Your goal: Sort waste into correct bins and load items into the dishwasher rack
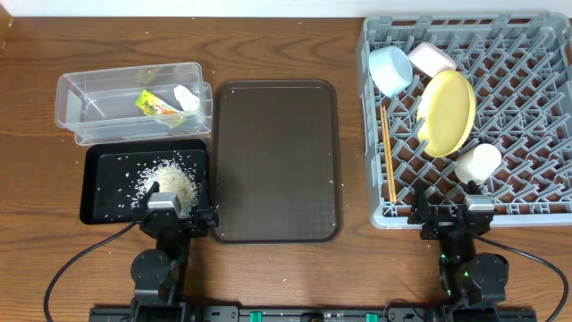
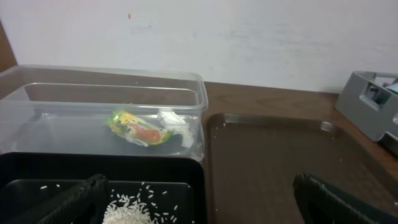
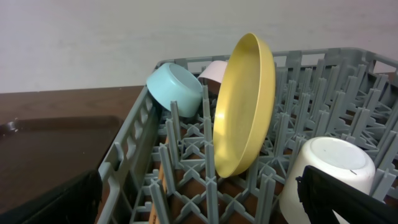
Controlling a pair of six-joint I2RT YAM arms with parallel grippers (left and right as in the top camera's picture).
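Observation:
The clear tub (image 1: 80, 98) holds the green-and-orange wrapper (image 1: 155, 105) and the white scrap (image 1: 186, 96); both also show in the left wrist view, wrapper (image 2: 140, 128) and scrap (image 2: 174, 121). The black tray (image 1: 98, 192) holds rice grains (image 1: 170, 182). The grey rack (image 1: 536, 192) holds the yellow plate (image 1: 449, 112) on edge, the blue bowl (image 1: 391, 70), the pinkish bowl (image 1: 432, 57), the whitish cup (image 1: 478, 164) and the chopsticks (image 1: 388, 152). My left gripper (image 1: 177, 217) is open and empty at the black tray's near edge. My right gripper (image 1: 456, 217) is open and empty at the rack's near edge.
A dark brown serving tray (image 1: 275, 161) lies between the bins and the rack, with a few stray rice grains on it. The rack's upright pegs (image 3: 208, 168) stand close in front of my right gripper. Cables run along the table's front edge.

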